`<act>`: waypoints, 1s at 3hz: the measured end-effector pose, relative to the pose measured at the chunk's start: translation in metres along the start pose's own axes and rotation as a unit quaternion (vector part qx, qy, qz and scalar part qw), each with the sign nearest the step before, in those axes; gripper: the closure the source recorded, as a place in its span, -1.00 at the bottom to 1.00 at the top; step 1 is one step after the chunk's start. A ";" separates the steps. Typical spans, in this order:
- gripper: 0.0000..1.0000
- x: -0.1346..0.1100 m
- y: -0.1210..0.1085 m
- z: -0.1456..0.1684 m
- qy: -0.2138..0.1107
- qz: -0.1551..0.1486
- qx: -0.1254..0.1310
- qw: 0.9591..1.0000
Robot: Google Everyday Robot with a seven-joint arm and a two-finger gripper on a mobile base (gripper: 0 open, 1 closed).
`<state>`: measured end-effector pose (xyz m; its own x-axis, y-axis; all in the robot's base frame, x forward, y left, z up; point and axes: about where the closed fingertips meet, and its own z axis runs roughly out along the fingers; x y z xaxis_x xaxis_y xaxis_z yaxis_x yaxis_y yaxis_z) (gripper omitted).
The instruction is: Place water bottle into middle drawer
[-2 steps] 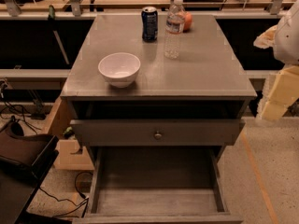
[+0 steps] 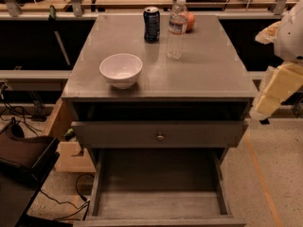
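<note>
Off at the right edge hangs the gripper (image 2: 274,91), well apart from the water bottle (image 2: 176,28); it is open. Reaching for the bottle looks like the next job. It stands upright at the back, clear, with a white cap, beside the soda can (image 2: 151,24). The middle drawer (image 2: 161,207) waits open below.

Dim, warm lighting from above. Faint sheen on tabletop (image 2: 208,65); soft shadow under bowl (image 2: 121,69). Gripper (image 2: 261,109), at right edge, glares pale.
</note>
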<state>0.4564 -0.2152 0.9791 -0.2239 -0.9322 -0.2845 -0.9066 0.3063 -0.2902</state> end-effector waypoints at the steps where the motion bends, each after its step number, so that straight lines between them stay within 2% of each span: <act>1: -1.00 0.010 -0.029 0.034 -0.098 0.051 0.016 0.994; 2: -1.00 0.003 -0.068 0.057 -0.222 0.084 0.047 0.970; 3: -1.00 -0.019 -0.112 0.060 -0.347 0.110 0.097 0.926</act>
<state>0.5835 -0.2206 0.9622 -0.0512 -0.5157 -0.8552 -0.7702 0.5656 -0.2949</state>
